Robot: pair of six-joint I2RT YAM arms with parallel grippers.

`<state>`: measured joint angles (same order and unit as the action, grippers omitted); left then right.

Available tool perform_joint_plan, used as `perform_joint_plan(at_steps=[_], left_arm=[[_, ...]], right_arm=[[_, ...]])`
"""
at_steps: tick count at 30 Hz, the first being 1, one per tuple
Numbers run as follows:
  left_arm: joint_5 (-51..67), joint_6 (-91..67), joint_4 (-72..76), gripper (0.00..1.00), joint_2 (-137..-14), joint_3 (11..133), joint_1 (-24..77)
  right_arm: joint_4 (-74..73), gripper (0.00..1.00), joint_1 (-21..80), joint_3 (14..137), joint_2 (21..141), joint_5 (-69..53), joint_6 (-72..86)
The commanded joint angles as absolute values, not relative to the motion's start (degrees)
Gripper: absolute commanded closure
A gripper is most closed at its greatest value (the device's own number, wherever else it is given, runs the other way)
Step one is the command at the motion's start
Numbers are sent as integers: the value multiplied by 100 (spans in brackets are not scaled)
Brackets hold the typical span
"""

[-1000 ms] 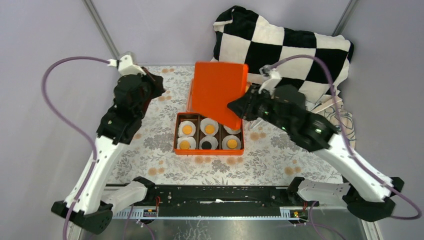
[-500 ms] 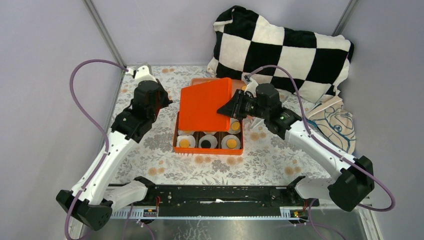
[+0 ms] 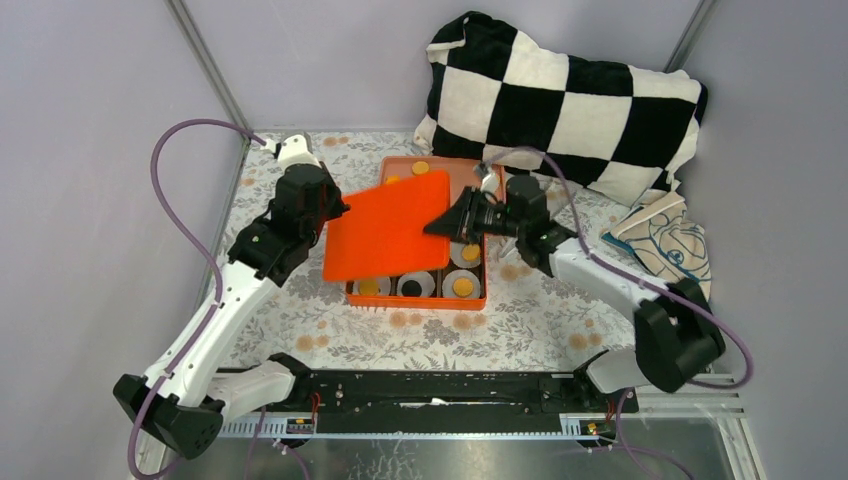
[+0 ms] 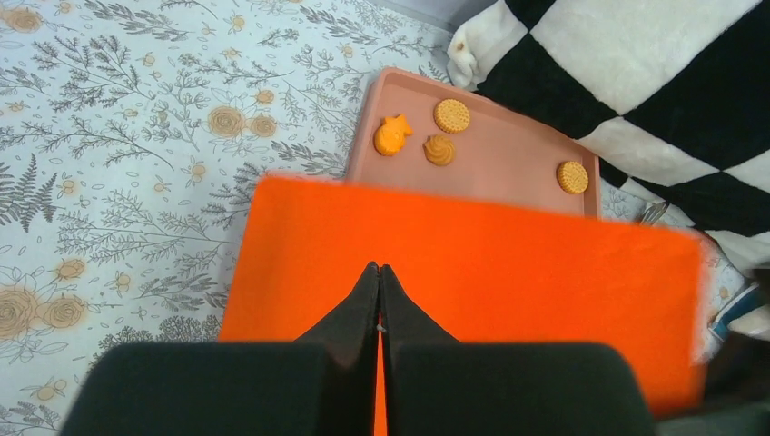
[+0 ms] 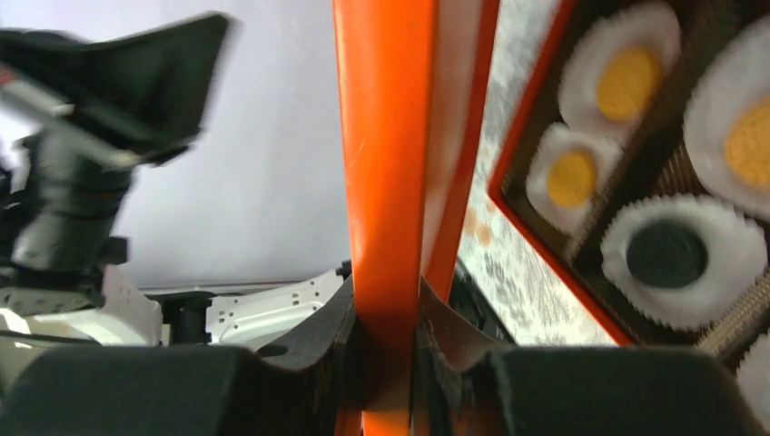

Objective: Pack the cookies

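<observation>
Orange lid [image 3: 385, 228], a flat rectangular panel, hangs tilted over the far and left part of the orange box [image 3: 418, 301], which sits mid-way across the floral-covered bench [image 3: 300, 290]. My right tool [image 5: 386, 313] grasps the lid by its right edge, one finger on each face. My left tool [image 4: 379, 272] is clenched with nothing between its fingers, and its tips are over the lid's left half; whether they touch it I cannot tell.

The cookies [image 5: 626, 84] in the box each lie in a white paper liner [image 5: 726, 232], two per compartment. Those left uncovered are orange-yellow, except one black cookie [image 5: 666, 254] in the middle of the near row. Four loose cookies [image 4: 451, 115], all orange-yellow, lie on a pink tray [image 4: 508, 159] just beyond the box, toward the bench's far edge.

A black-and-white chequered pillow [image 3: 570, 100] fills the far right corner. A printed fabric piece [image 3: 665, 240] lies at the right edge.
</observation>
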<state>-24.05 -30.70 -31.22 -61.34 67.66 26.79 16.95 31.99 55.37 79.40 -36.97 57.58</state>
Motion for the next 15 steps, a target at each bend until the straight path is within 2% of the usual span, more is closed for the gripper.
perform_joint_plan(at_steps=[1,7,15], left_arm=[[-2571,-2935,-2878,100,-6047,6602,2742],[-2525,-2993,-2880,100,-6005,6461,2759],[-2408,-3172,-2793,100,-6106,6231,3031]], right_arm=[[4131,100,3191,4546,8484,-4412,7248],[4118,100,3020,4185,8545,-4396,7115],[3133,100,2391,3769,8063,-4436,6224]])
